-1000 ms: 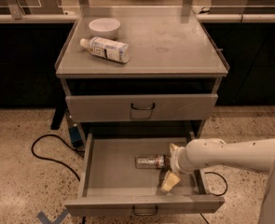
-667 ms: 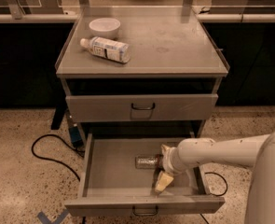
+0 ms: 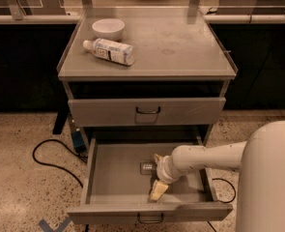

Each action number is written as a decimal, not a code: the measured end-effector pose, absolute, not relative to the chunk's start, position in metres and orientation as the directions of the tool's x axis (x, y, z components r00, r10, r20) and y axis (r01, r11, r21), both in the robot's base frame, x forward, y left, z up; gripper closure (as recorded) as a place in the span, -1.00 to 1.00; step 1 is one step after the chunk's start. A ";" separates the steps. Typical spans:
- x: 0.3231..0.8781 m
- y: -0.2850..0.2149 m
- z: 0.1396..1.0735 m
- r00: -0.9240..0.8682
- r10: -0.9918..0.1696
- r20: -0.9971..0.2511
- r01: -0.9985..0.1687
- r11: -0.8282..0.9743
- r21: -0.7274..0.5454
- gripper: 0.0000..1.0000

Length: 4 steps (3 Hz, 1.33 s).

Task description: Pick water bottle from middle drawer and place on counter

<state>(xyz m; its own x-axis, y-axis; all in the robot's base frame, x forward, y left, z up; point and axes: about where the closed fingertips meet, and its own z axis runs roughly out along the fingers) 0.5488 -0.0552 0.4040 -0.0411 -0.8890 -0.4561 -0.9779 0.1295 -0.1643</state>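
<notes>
The middle drawer [image 3: 114, 177] is pulled open low in the camera view. The water bottle [image 3: 147, 167], small and clear, lies on its side on the drawer floor, mostly hidden behind my wrist. My gripper [image 3: 156, 174] reaches into the drawer from the right. Its pale fingers [image 3: 157, 190] are spread, one on each side of the bottle, with a gap left to it. The counter [image 3: 180, 47] is the flat grey-beige cabinet top above.
A larger opaque bottle with a white label [image 3: 109, 50] lies on the counter's left side beside a white bowl [image 3: 108, 28]. The drawer above [image 3: 147, 111] is closed. A black cable [image 3: 50, 158] and blue tape mark [image 3: 55, 224] lie on the floor at left.
My gripper has moved left along the open drawer, so its fingers now straddle the water bottle. The bottle has not visibly moved.
</notes>
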 end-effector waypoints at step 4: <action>0.647 -0.066 0.380 -0.069 -0.895 -0.440 -0.969 0.166 -0.185 -0.75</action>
